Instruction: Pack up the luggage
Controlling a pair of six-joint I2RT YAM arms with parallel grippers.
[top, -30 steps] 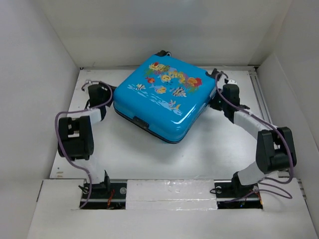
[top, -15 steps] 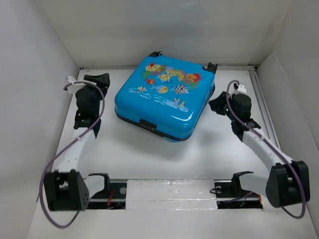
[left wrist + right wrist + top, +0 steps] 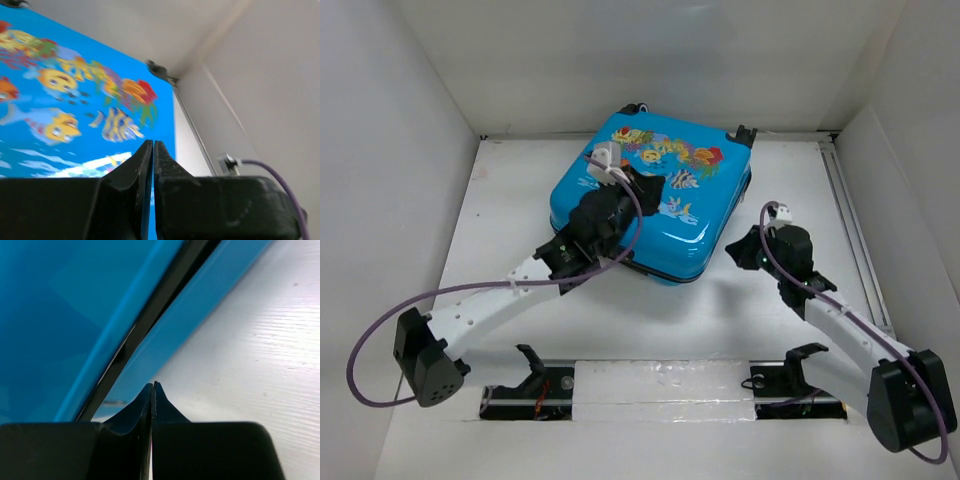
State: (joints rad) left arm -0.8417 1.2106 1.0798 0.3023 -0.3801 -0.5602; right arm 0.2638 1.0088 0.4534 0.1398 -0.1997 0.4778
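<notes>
Left tool, right tool; one luggage

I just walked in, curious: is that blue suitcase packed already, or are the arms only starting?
Near the end, apparently. The luggage lies closed, fish side up; its contents are hidden. Both grippers are shut and empty: left gripper over the lid, right gripper beside the seam. Possibly only fastening remains.

No text, label, brand or number can be read anywhere. The luggage bears only colourful cartoon fish pictures on its top face, with no lettering.
</notes>
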